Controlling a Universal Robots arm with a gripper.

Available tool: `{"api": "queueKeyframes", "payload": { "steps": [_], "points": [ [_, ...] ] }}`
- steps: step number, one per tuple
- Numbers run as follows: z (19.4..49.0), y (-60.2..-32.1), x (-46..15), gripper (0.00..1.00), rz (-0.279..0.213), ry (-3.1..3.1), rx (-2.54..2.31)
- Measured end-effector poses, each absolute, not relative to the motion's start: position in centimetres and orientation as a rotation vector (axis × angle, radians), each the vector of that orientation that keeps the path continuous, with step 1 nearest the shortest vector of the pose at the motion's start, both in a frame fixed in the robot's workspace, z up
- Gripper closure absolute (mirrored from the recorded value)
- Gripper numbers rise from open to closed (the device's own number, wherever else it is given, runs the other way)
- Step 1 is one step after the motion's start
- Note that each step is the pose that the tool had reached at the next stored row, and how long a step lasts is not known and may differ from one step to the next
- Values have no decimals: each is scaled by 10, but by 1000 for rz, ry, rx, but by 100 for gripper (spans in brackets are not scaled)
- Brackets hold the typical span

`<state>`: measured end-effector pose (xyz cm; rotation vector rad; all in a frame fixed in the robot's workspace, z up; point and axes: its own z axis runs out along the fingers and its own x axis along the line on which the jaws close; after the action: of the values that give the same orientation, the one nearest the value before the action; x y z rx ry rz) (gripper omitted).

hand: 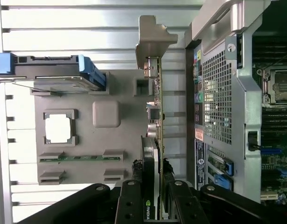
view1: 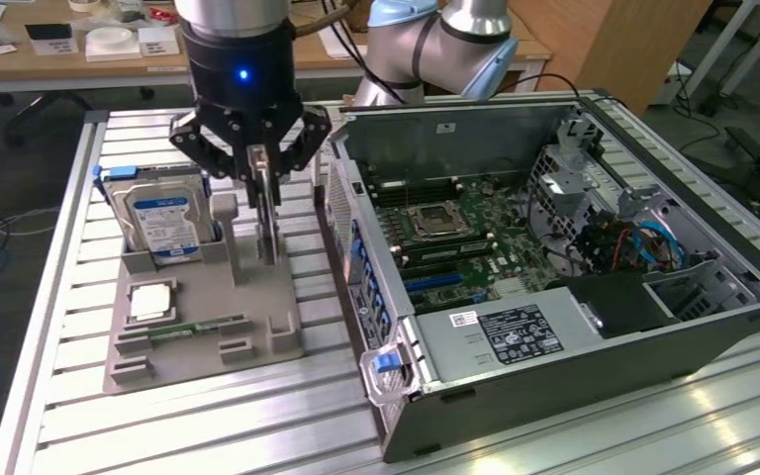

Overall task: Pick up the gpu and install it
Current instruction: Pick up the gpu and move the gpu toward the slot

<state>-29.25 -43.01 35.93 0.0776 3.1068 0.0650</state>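
The pincer (view1: pixel 258 176) is clenched on the gpu (view1: pixel 266 223), one finger (hand: pixel 134 196) on each flat side of the card. The card stands upright on its long edge over the grey holder (view1: pixel 274 341), just beside the open computer case (view1: pixel 552 277).

Both views catch the card edge-on, so its face is hard to make out. In the wrist view the pincer's fingers cover one end of it. Whether its lower edge sits in the holder's slot or hangs just clear of it cannot be told. The arm above the pincer is cut off by the exterior view's upper edge.

The holder carries one hard drive (view1: pixel 162 213) standing on edge, one square processor (view1: pixel 151 300) lying flat and one memory stick (view1: pixel 202 327). Holder and the single case share the slatted table (view1: pixel 70 396).
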Motion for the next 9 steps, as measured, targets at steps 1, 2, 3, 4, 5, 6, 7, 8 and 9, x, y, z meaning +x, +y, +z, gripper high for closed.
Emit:
{"api": "queueKeyframes", "payload": {
  "steps": [1, 2, 3, 4, 5, 6, 7, 8, 9],
  "points": [
    [363, -430, -292, 73, 65, 3107, 78],
    [366, -430, -292, 73, 65, 3107, 78],
    [370, -430, -292, 73, 65, 3107, 78],
    [373, -430, -292, 73, 65, 3107, 78],
    [376, -430, -292, 73, 65, 3107, 78],
    [379, -430, -292, 73, 65, 3107, 78],
    [382, -430, -292, 73, 65, 3107, 78],
    [384, -430, -292, 73, 65, 3107, 78],
    [387, -430, -292, 73, 65, 3107, 78]
  ]
}}
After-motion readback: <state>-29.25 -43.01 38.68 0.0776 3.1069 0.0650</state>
